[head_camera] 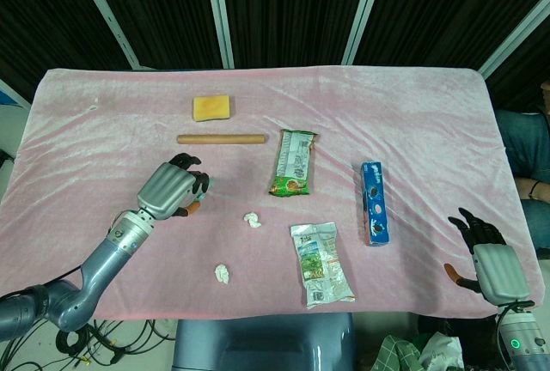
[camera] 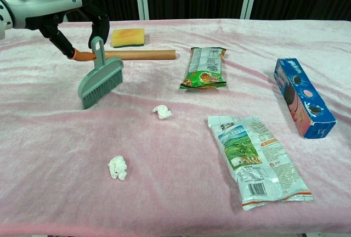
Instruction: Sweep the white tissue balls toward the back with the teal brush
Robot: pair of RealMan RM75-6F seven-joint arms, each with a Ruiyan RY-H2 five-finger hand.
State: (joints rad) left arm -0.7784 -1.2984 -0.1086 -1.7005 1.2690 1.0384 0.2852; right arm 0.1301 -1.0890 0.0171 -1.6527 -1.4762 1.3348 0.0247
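The teal brush point(camera: 102, 78) hangs tilted from my left hand point(camera: 55, 4), which pinches its handle at the top; the bristles point down-right at the pink cloth point(camera: 49, 138). In the head view my left hand point(head_camera: 174, 187) covers the brush almost fully. One white tissue ball point(camera: 162, 111) point(head_camera: 252, 220) lies right of the bristles and nearer the front. A second tissue ball point(camera: 118, 167) point(head_camera: 222, 274) lies closer to the front edge. My right hand point(head_camera: 488, 259) rests open at the front right corner, holding nothing.
Behind the brush lie a wooden rod point(camera: 140, 55) and a yellow sponge point(camera: 128, 37). A green snack bag point(camera: 204, 68) sits mid-table, a white-green packet point(camera: 255, 160) front right, and a blue cookie box point(camera: 304, 97) further right.
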